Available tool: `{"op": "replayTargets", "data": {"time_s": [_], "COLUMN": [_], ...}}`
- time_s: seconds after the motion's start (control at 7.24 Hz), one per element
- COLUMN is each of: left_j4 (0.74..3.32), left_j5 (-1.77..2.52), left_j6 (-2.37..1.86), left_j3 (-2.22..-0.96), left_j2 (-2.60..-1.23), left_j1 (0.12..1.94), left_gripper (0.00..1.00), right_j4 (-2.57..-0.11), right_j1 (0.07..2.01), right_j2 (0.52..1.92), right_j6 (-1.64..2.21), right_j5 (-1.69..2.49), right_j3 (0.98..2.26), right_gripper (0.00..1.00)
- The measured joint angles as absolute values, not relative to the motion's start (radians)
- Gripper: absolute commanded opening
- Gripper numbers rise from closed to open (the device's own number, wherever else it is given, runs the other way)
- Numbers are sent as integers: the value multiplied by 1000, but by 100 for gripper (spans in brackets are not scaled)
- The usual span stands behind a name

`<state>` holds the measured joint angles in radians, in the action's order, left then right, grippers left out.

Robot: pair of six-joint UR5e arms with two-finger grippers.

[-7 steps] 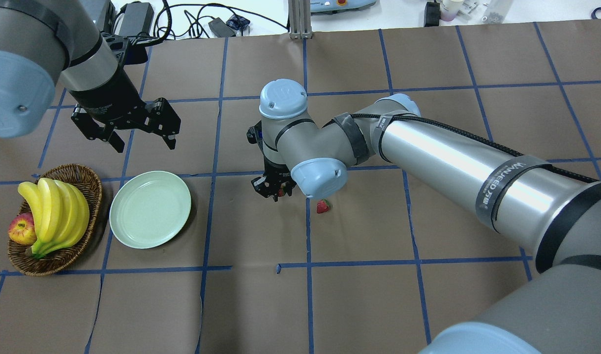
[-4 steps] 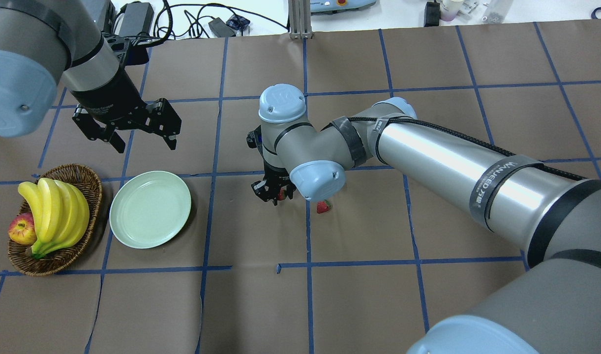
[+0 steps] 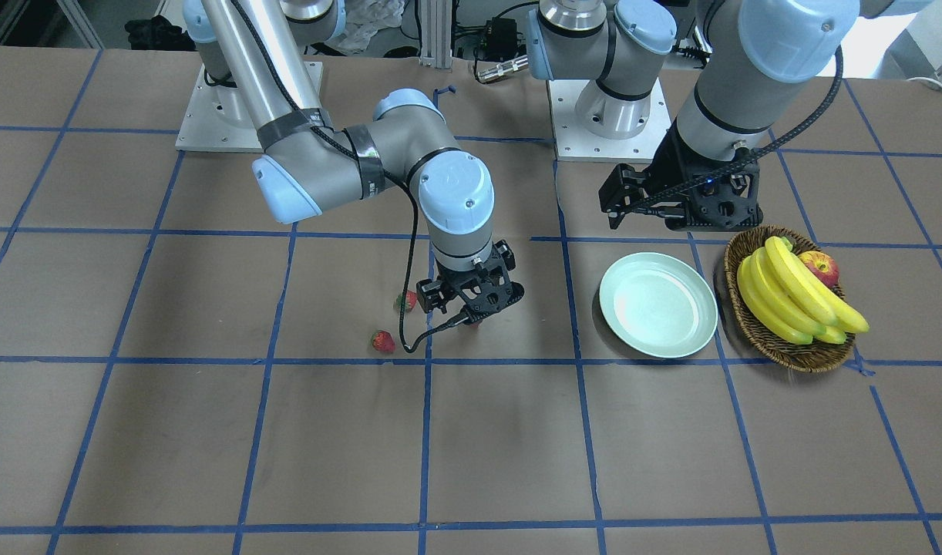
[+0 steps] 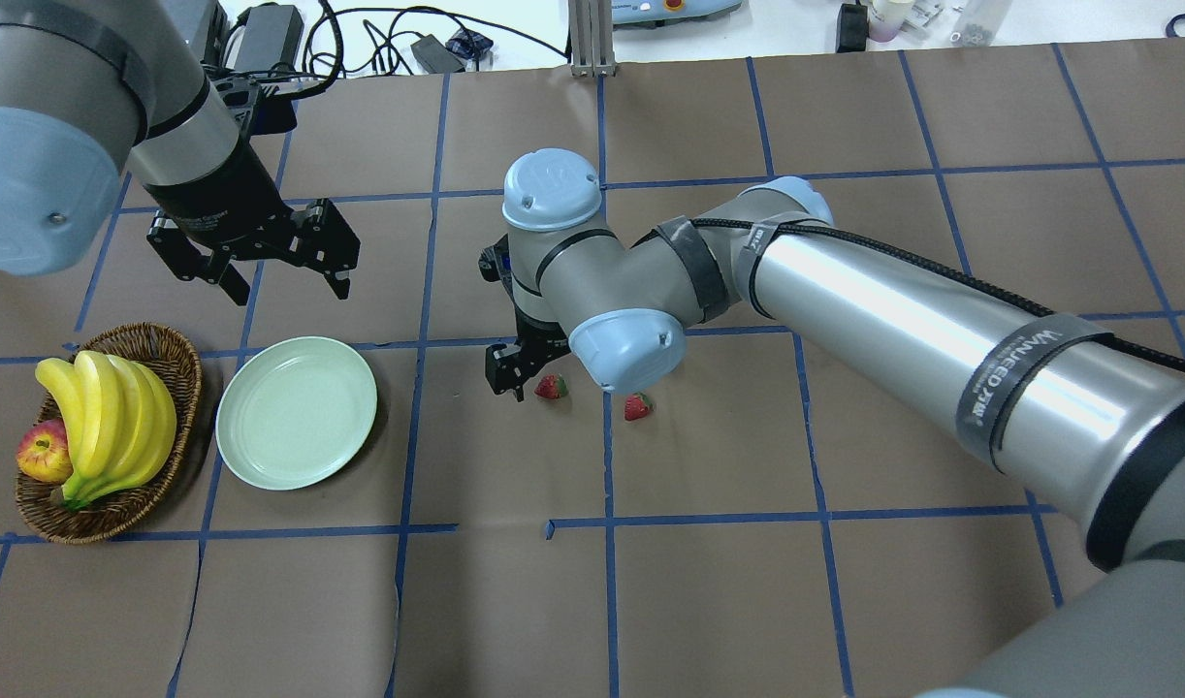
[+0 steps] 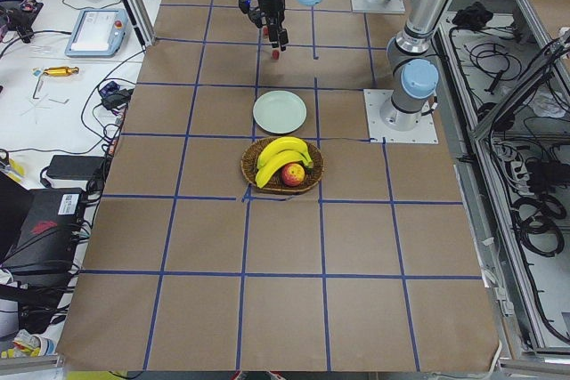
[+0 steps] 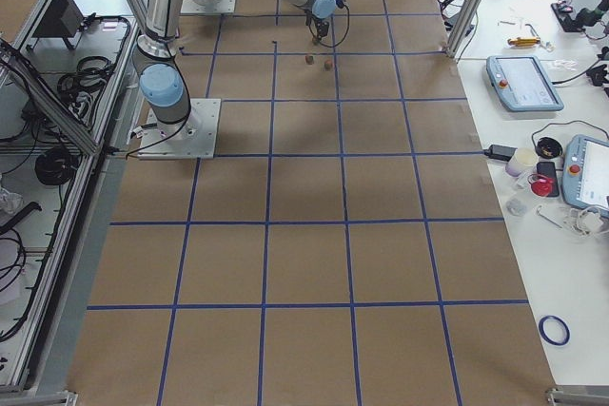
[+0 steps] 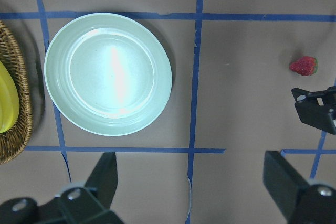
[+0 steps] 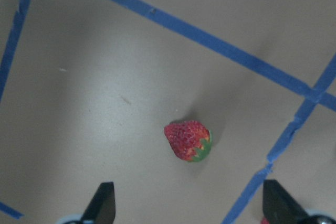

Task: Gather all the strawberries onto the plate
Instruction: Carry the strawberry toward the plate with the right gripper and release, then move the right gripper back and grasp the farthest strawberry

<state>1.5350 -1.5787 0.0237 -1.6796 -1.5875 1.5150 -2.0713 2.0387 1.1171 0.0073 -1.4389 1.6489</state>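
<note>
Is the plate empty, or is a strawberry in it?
Empty. The left wrist and overhead views show only the bare, glossy surface of the plate. A strawberry lies on the table, apart from it.

Wicker basket; bananas; apple

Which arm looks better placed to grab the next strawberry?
Right, probably. The right pincer is open, with a strawberry lying on the table straight ahead of it. The left pincer, also open, hovers by the plate, far from any strawberry.
</note>
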Motion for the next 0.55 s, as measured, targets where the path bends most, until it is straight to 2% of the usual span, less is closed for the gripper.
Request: {"op": "replayTargets", "data": {"time_s": [0.55], "left_j4": [1505], "left_j5": [-1580], "left_j6": [25], "left_j3": [-1682], "left_j2": [-1599], "left_j1": [1522], "left_gripper": [100], "right_j4": [-1919], "right_j1": [1909], "right_j2": [1206], "right_j6": [50], "right_j5": [-1543], "right_j3": [1592], "right_gripper": [100]}}
